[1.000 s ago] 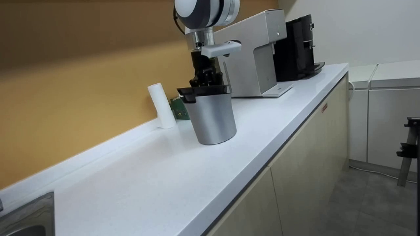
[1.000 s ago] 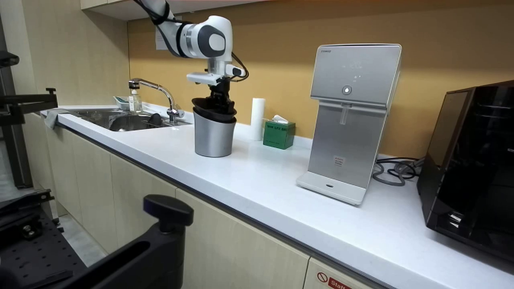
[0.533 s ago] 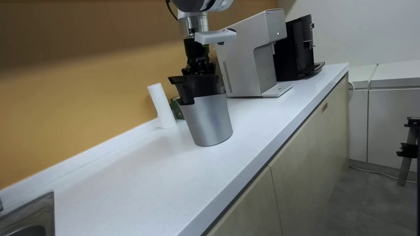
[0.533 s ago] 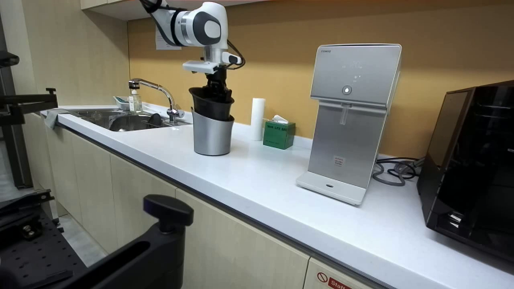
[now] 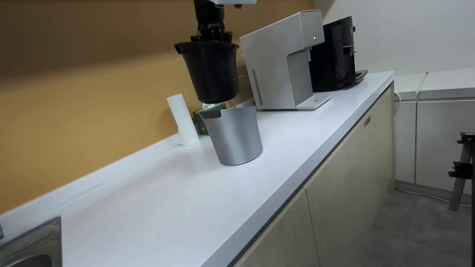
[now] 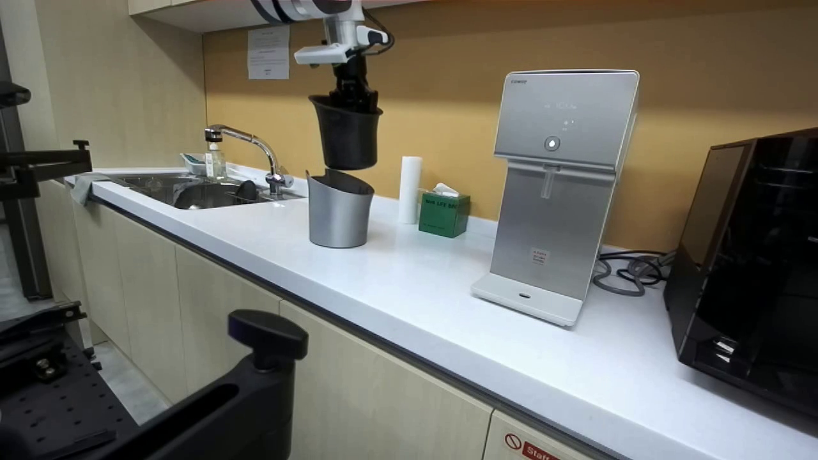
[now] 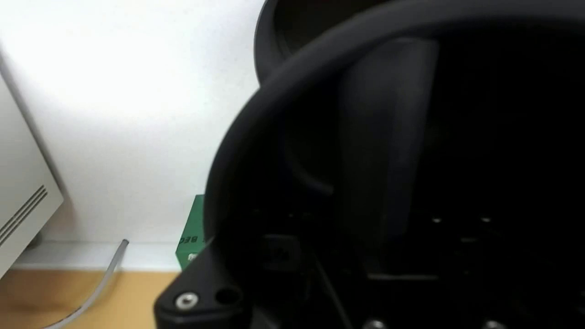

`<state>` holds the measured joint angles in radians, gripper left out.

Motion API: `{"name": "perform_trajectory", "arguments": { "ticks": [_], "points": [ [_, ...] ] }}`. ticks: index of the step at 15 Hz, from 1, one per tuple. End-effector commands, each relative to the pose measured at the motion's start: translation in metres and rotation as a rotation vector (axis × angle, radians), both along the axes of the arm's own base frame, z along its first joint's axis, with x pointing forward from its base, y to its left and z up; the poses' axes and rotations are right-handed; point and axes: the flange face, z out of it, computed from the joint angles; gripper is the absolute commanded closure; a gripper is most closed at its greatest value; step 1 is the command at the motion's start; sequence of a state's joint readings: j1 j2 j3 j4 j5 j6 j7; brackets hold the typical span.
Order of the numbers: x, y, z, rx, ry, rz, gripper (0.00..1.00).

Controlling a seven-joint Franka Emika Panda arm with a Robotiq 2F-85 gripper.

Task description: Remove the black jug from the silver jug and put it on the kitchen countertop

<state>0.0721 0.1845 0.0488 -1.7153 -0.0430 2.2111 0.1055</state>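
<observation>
Black jug (image 6: pixel 349 137) hangs from end effector (image 6: pixel 355 101), just above silver jug (image 6: pixel 339 215).

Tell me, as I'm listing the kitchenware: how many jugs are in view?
2. The black jug is in the air above the silver jug, which stands on the kitchen countertop. Another could be hidden in the partly seen sink.

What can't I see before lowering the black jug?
Fingertips of the gripper: behind the black jug, both exterior views; too dark, wrist view.
Floor inside the silver jug: behind its wall, both exterior views; black jug blocks most, wrist view.
Arm: cropped by top edge, both exterior views.
</observation>
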Motion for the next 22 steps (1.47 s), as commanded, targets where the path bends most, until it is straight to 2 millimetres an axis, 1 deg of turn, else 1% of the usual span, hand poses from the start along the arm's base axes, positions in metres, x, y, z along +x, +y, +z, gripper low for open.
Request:
{"name": "perform_trajectory", "arguments": {
  "ticks": [1,3,7,8,9,10,11,13,14,18,22],
  "points": [
    [-0.004,-0.018,0.049,-0.031,-0.042,-0.069,0.97],
    [-0.009,-0.034,0.059,-0.046,-0.049,-0.097,0.97],
    [-0.025,-0.075,0.063,-0.044,0.000,-0.158,0.97],
    [-0.032,-0.083,0.061,-0.031,0.029,-0.160,0.97],
    [-0.037,-0.085,0.055,-0.022,0.043,-0.164,0.97],
    [-0.020,-0.081,0.051,-0.041,0.028,-0.146,0.90],
    [-0.023,-0.086,0.050,-0.038,0.039,-0.154,0.90],
    [-0.028,-0.088,0.047,-0.037,0.048,-0.157,0.90],
    [-0.028,-0.090,0.041,-0.017,0.058,-0.161,0.97],
    [-0.033,-0.117,0.029,-0.026,0.068,-0.223,0.97],
    [-0.047,-0.151,0.015,-0.021,0.096,-0.297,0.97]
  ]
}}
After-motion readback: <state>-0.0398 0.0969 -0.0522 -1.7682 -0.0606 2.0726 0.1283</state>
